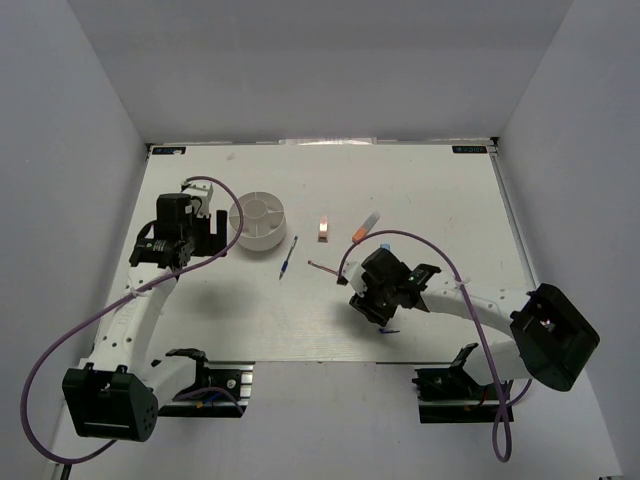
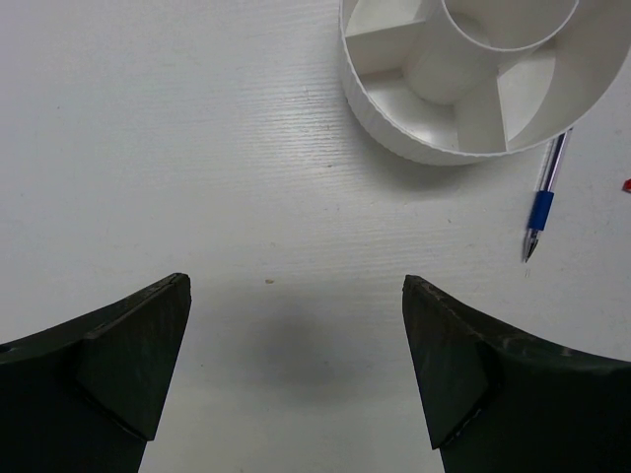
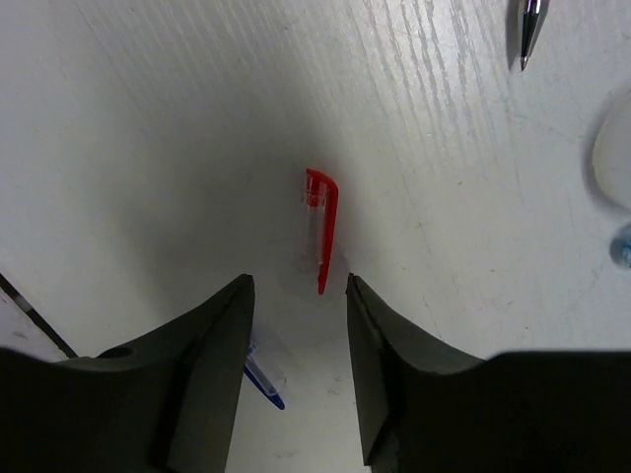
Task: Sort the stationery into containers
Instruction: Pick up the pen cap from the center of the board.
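The round white divided tub (image 1: 257, 222) stands at the far left of the table; it also shows in the left wrist view (image 2: 463, 89). A thin blue pen (image 1: 288, 258) lies right of it, also in the left wrist view (image 2: 544, 197). A thin red pen (image 1: 325, 269), a tan clip (image 1: 323, 229) and an orange-white stick (image 1: 367, 228) lie mid-table. My left gripper (image 2: 296, 296) is open and empty over bare table, left of the tub (image 1: 205, 240). My right gripper (image 3: 296, 286) is open, low over the table (image 1: 375, 308), with a small red cap (image 3: 323, 227) just beyond its fingertips. A small blue cap (image 3: 264, 379) lies beside its left finger.
A white rounded item (image 3: 616, 148) and a light-blue one (image 3: 623, 246) are cut off at the right edge of the right wrist view. A pen tip (image 3: 527, 30) shows at its top. White walls enclose the table on three sides.
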`<state>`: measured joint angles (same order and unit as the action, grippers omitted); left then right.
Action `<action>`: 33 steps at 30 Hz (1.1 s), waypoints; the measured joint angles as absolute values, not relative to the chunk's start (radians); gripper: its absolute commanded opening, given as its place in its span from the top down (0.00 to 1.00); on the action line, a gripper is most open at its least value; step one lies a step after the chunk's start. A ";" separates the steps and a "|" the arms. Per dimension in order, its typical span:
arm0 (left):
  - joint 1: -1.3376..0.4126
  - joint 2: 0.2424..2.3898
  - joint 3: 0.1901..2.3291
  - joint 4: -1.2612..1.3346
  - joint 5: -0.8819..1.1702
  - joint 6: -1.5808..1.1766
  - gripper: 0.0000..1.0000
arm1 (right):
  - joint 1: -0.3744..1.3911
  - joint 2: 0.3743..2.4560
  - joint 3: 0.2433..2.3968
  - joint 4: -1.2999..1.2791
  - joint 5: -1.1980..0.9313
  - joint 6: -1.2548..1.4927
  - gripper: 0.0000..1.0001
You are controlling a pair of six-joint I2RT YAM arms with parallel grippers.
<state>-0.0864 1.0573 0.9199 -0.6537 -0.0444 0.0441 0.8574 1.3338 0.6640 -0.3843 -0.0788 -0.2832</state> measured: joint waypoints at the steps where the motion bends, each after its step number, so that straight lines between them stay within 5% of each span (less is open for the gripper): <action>1: -0.086 1.058 0.920 -0.653 -0.044 0.045 0.02 | 0.858 1.334 0.663 -0.385 -0.078 -0.287 0.48; 15: -0.086 1.074 0.917 -0.650 -0.041 0.048 0.02 | 0.866 1.357 0.663 -0.353 -0.078 -0.294 0.53; 27: -0.084 0.951 0.909 -0.645 0.164 0.134 0.03 | 0.879 1.440 0.710 -0.324 -0.068 -0.267 0.93; 33: -0.084 0.827 0.889 -0.621 0.368 0.226 0.05 | 0.879 1.431 0.720 -0.358 -0.100 -0.273 0.99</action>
<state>-0.0845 0.8268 0.8894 -0.6209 0.3676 0.2260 0.8791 1.4307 0.7200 -0.3576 -0.1001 -0.2726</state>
